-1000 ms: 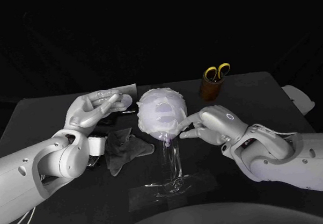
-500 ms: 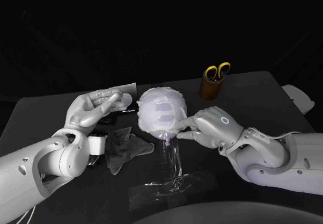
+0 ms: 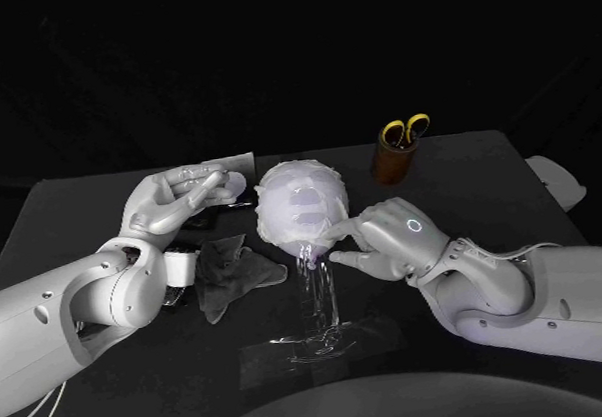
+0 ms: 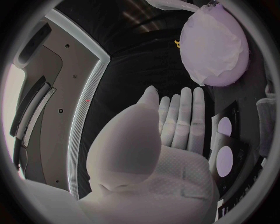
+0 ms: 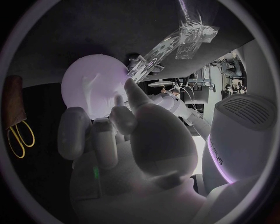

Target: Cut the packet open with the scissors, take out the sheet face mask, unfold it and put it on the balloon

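The wrinkled white mask (image 3: 301, 203) covers the balloon (image 5: 79, 77). The left hand (image 3: 178, 201) is partly open and empty. The right hand (image 3: 387, 238) touches the mask's lower edge; I cannot tell whether it grips.

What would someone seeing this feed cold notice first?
Most likely the pale balloon at the middle of the table, held down with clear tape, with the sheet mask draped over it. Next, the two hands flanking it: the right hand with fingertips at its lower edge, the left hand raised beside it, holding nothing. Yellow-handled scissors stand in a brown cup at the back right.
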Robot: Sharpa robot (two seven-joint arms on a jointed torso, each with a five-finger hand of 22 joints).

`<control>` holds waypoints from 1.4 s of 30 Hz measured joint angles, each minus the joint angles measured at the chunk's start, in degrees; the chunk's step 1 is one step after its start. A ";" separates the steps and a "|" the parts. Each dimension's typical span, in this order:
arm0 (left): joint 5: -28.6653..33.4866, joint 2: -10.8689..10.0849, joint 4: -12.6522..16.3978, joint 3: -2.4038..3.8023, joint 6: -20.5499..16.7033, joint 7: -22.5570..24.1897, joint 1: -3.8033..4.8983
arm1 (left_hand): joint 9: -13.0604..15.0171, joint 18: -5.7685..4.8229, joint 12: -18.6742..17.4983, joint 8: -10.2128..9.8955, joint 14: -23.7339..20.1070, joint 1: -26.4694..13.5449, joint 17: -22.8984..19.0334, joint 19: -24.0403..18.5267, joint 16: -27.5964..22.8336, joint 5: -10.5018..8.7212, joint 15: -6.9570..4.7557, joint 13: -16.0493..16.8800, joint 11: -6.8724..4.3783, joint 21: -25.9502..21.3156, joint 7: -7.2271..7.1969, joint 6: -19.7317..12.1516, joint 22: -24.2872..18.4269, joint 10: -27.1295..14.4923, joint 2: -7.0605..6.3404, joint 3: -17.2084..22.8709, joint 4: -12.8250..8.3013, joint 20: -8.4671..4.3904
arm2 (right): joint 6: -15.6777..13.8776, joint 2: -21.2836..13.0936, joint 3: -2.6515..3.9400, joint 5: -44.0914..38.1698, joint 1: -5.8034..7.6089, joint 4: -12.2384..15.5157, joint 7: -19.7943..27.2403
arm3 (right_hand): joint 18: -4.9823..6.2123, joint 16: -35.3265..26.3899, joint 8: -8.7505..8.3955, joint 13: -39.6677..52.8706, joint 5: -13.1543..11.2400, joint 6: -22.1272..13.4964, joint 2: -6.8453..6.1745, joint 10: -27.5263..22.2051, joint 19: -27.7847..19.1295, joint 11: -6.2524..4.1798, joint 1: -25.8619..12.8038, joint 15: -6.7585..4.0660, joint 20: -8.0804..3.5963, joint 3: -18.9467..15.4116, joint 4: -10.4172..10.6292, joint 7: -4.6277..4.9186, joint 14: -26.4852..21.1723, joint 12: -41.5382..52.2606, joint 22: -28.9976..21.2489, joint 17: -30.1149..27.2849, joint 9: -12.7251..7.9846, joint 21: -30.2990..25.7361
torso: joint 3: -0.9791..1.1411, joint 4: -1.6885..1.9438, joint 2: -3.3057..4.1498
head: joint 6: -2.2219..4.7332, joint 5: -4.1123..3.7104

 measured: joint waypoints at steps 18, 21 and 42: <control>-0.04 -0.18 -0.05 0.00 -0.05 -0.39 0.00 | 0.00 -0.03 0.00 -0.25 0.00 0.23 0.19 -0.01 0.23 0.00 0.01 0.00 0.20 0.39 -0.10 0.09 0.09 0.20 0.23 0.00 0.00 0.00 | 0.47 0.86 0.01 -4.04 -0.60 -1.19 -2.47 | 0.00 -0.05 -0.79 0.10 -2.01 0.53 -6.60 0.18 -0.21 0.21 -0.55 0.44 0.20 13.33 6.61 0.29 -0.05 4.02 0.08 -0.05 0.08 -0.77 | 0.03 0.02 -0.01 | -0.18 0.09; -0.05 -0.21 -0.05 0.00 -0.06 -0.44 0.00 | 0.00 -0.03 0.00 -0.24 0.00 0.23 0.25 -0.01 0.47 0.00 0.01 0.00 0.08 0.39 -0.11 0.09 0.12 0.32 0.23 0.00 0.00 0.00 | 0.04 1.05 0.01 -4.49 -0.64 -1.26 -2.82 | 0.00 -0.05 -0.78 0.10 -2.25 0.70 -6.77 0.08 -0.21 0.31 -0.38 0.52 0.20 14.16 7.16 0.14 -0.12 4.07 0.34 -0.05 0.13 -0.78 | 0.03 0.02 0.00 | -0.16 0.09; -0.06 -0.25 0.04 0.00 -0.11 -0.76 0.00 | -0.01 0.54 0.00 -0.24 -0.01 0.46 0.82 0.20 1.46 0.00 0.02 0.00 -0.22 1.24 0.01 0.41 0.66 0.62 0.46 0.00 0.00 -0.20 | -1.35 2.01 0.07 -5.87 -0.68 -1.76 -4.07 | -0.45 0.00 3.23 0.60 -3.90 6.69 -6.30 -0.88 1.03 -0.88 0.54 -0.64 -1.48 21.83 10.25 -2.58 -0.61 4.40 1.99 0.00 2.48 0.02 | 0.02 0.01 -0.03 | -0.19 -0.09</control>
